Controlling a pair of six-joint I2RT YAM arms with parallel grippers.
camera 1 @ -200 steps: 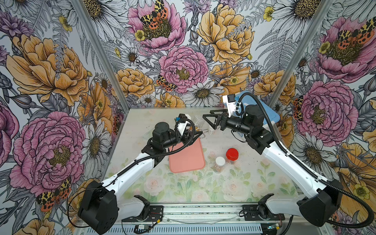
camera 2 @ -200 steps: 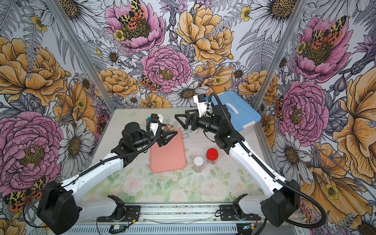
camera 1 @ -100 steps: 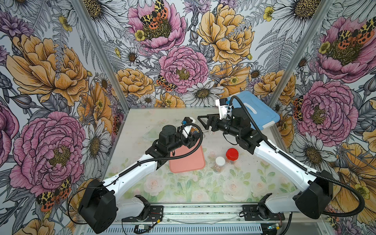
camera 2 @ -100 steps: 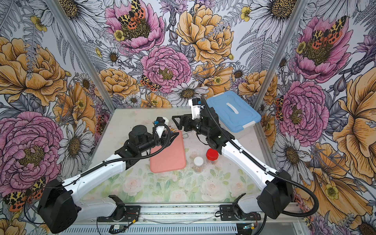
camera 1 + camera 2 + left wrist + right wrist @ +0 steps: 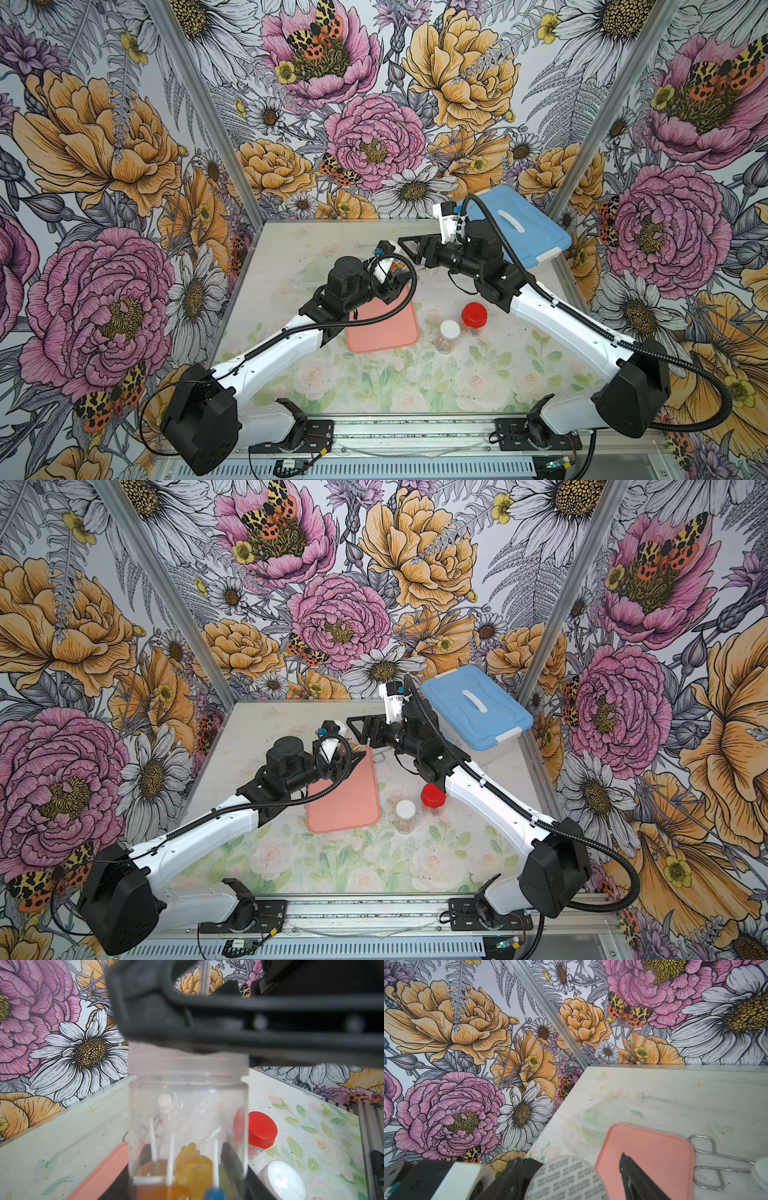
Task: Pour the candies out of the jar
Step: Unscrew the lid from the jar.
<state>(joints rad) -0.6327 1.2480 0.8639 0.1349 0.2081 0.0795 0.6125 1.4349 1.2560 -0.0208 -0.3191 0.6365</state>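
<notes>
Nearest me, a white-capped jar (image 5: 450, 330) and a red-capped jar (image 5: 472, 313) stand beside the pink tray (image 5: 386, 332). At the tray's far edge the left gripper (image 5: 392, 282) is clamped on the jar (image 5: 188, 1109), lid up, candies (image 5: 193, 1167) pooled at its bottom. It looks light, rigid and slick, so hold the wall low and take the lid (image 5: 566, 1178) by its rim. The right gripper (image 5: 401, 249) straddles that lid; whether it bites I can't tell. A second ago it hung wide and apart — now it has closed in.
</notes>
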